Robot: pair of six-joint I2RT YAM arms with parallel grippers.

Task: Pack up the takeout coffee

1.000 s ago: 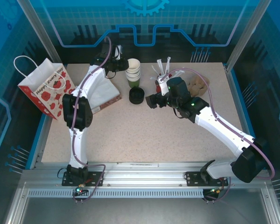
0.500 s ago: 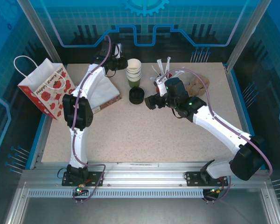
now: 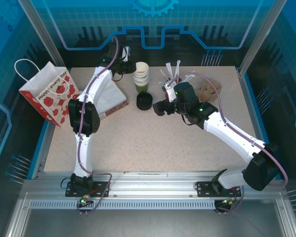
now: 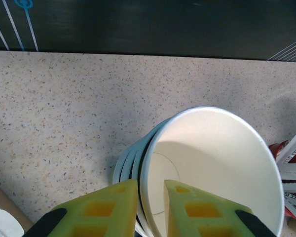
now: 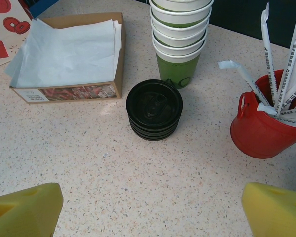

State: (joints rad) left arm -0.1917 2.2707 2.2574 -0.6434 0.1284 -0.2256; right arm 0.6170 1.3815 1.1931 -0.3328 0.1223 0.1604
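Note:
The takeout coffee is out of view. A stack of lidless green cups point(image 3: 141, 78) point(image 5: 180, 39) stands at the back, with a stack of black lids point(image 3: 144, 101) point(image 5: 154, 108) in front of it. My left gripper point(image 3: 126, 66) point(image 4: 150, 190) straddles the white rim of the tilted top cup point(image 4: 212, 163), one finger inside and one outside. Its jaws are narrowly apart, with a slim gap at the inner finger. My right gripper point(image 3: 159, 106) point(image 5: 150, 217) is wide open and holds nothing. It hovers well above the table just right of the lids.
A red cup of white straws point(image 5: 259, 128) point(image 3: 170, 84) stands right of the cups. A cardboard box of napkins point(image 5: 69, 54) point(image 3: 108, 98) lies to their left. A poppy-printed paper bag point(image 3: 49, 94) stands at the left edge. A brown cup carrier point(image 3: 207, 91) lies behind my right arm.
My right gripper has barely moved. My left arm has barely shifted at the cup stack.

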